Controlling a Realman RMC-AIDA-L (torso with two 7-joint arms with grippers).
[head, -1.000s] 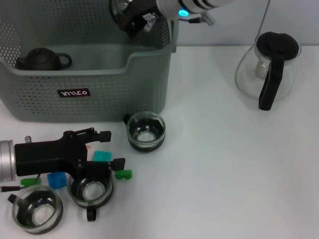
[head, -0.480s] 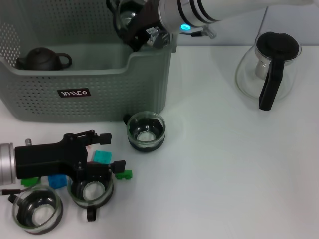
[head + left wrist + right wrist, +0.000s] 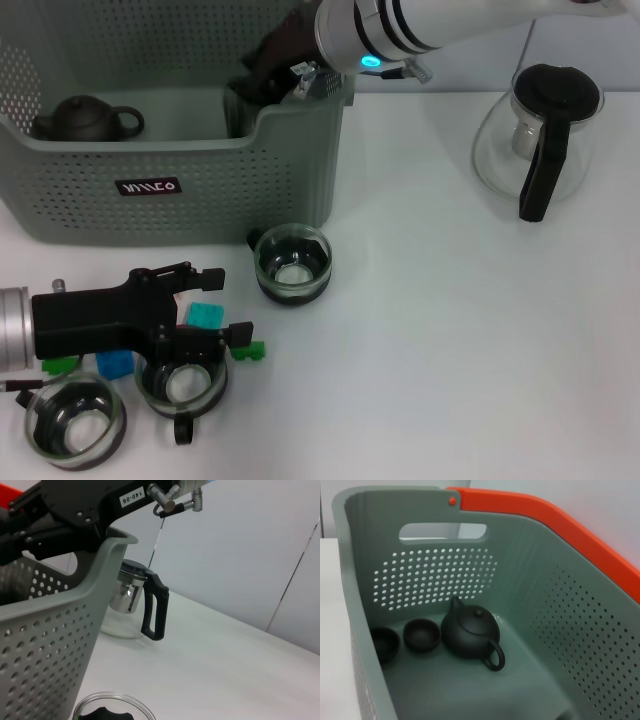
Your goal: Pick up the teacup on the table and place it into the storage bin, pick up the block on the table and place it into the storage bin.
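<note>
The grey-green storage bin (image 3: 190, 160) stands at the back left, and its inside wall (image 3: 440, 580) fills the right wrist view. My right gripper (image 3: 262, 85) reaches down inside the bin's right end, shut on a glass teacup (image 3: 238, 110) that is half hidden by the rim. Three more glass teacups sit on the table: one (image 3: 292, 262) by the bin's front corner and two (image 3: 182, 385) (image 3: 72, 422) at the front left. My left gripper (image 3: 220, 300) hangs open over a teal block (image 3: 205, 313) that lies between its fingers. A blue block (image 3: 115, 362) and a green block (image 3: 248, 350) lie close by.
A dark teapot (image 3: 470, 632) and two small dark cups (image 3: 421, 634) sit on the bin floor. A glass coffee pot (image 3: 540, 130) with a black handle stands at the back right. The bin has an orange rim (image 3: 560, 525). Another green block (image 3: 60, 365) lies under the left arm.
My right gripper has come down from above the bin's rim into the bin with the glass teacup. The left gripper has barely moved.
</note>
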